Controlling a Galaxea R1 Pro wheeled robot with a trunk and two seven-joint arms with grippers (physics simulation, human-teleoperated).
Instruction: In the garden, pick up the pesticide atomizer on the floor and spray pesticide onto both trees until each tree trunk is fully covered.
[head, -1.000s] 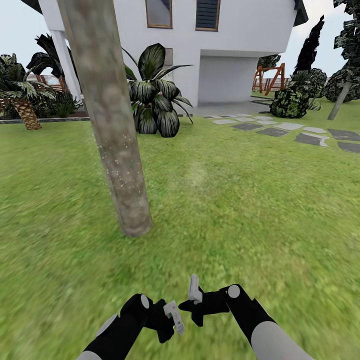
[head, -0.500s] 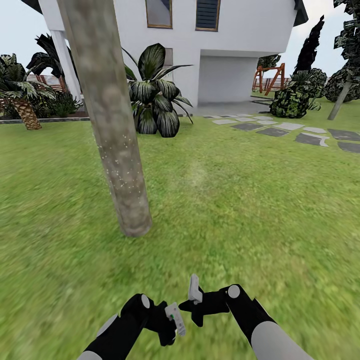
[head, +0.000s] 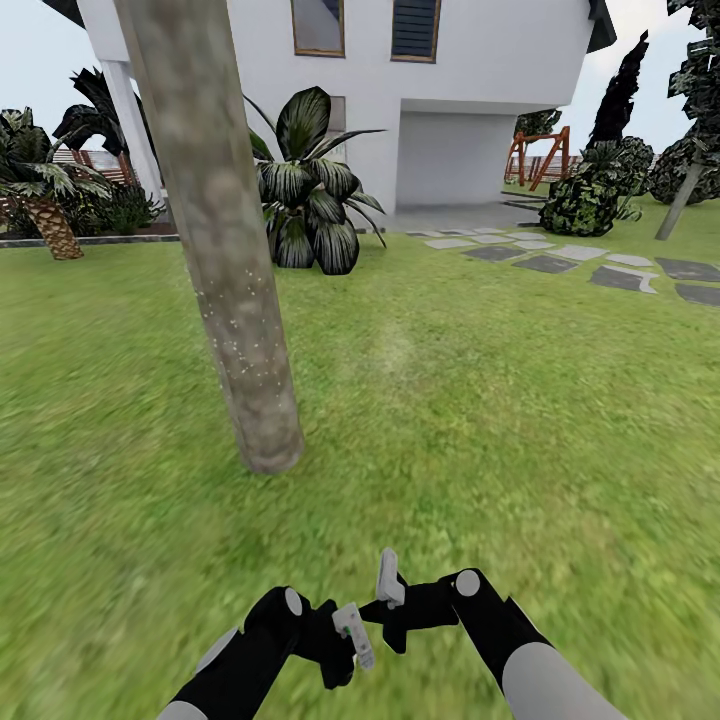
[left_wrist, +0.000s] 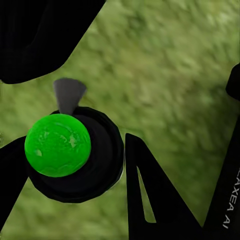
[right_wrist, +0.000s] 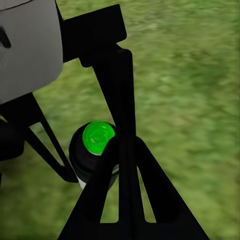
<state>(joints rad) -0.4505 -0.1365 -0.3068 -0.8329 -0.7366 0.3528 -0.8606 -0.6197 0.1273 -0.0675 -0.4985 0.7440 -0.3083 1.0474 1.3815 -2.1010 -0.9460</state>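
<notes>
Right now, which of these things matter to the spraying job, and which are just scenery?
Job: atomizer, left gripper around it, trunk, pesticide specks on the trunk.

Scenery: house, leafy plant, stepping stones, swing frame, palm.

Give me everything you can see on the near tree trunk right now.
The tree trunk is a thick, straight column of mottled grey-brown bark, leaning slightly, with its top cut off by the frame. Its base stands in the grass, left of centre in the head view. A scatter of fine white specks dots its lower part; the bark above looks bare. Nothing touches it; both grippers are low and apart from it.
</notes>
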